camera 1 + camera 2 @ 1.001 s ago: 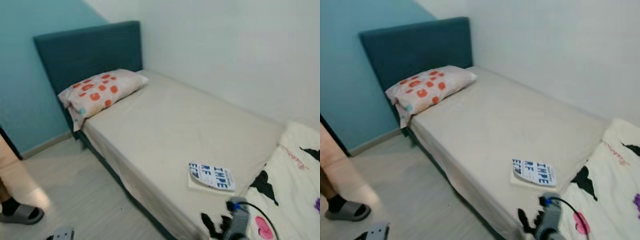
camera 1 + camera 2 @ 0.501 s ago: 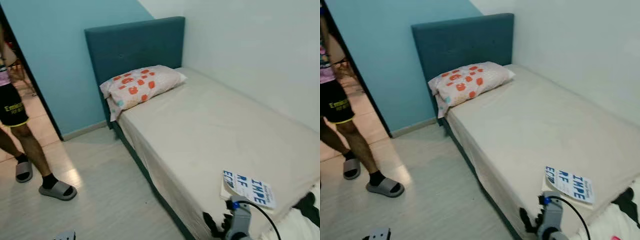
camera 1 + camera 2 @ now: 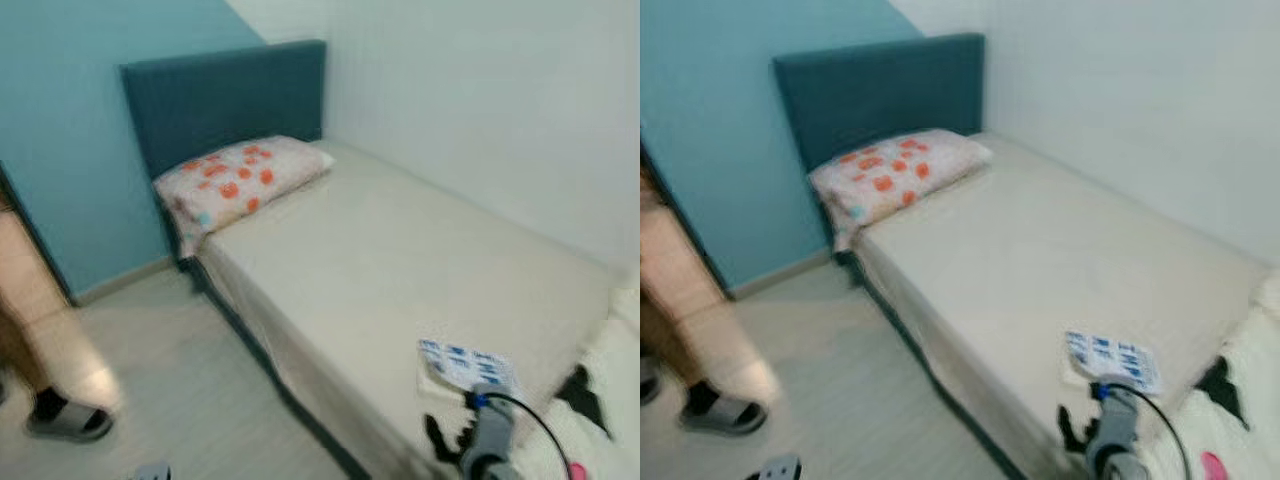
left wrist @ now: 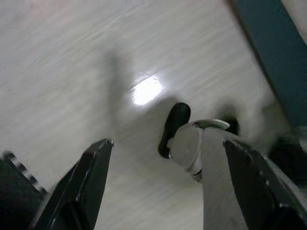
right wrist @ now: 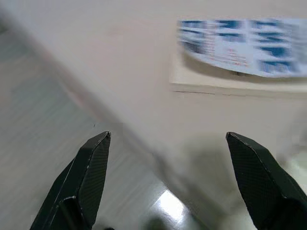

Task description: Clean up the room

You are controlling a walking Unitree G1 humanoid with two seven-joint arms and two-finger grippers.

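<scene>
Right gripper (image 5: 165, 182) low at the near edge of the bed, fingers spread wide, nothing between them. It looks along the mattress (image 3: 400, 270) side toward the booklet (image 5: 240, 45); likely carried ready-open because that is the nearest loose item to tidy. In the left eye view the right arm (image 3: 490, 445) sits just in front of the same booklet (image 3: 465, 365), which lies flat on the sheet near the mattress edge, blue print facing up.

Left gripper (image 4: 168, 191) hangs over the pale wooden floor (image 4: 72, 62), fingers also spread and empty. The robot's own leg and black foot (image 4: 175, 127) show beneath it. Idle, probably kept clear while walking.

Beside the booklet, toward the foot of the bed: a white blanket with black patches (image 3: 610, 400), bunched rather than spread. Judged a likely second job.

A person's foot in a grey slide sandal (image 3: 65, 420) stands on the floor at the robot's left, well apart from the bed.

Farther up: a pillow with orange spots (image 3: 240, 180) rests against the teal headboard (image 3: 220, 95), already where it belongs. Frames blurred; the robot seems to be moving.
</scene>
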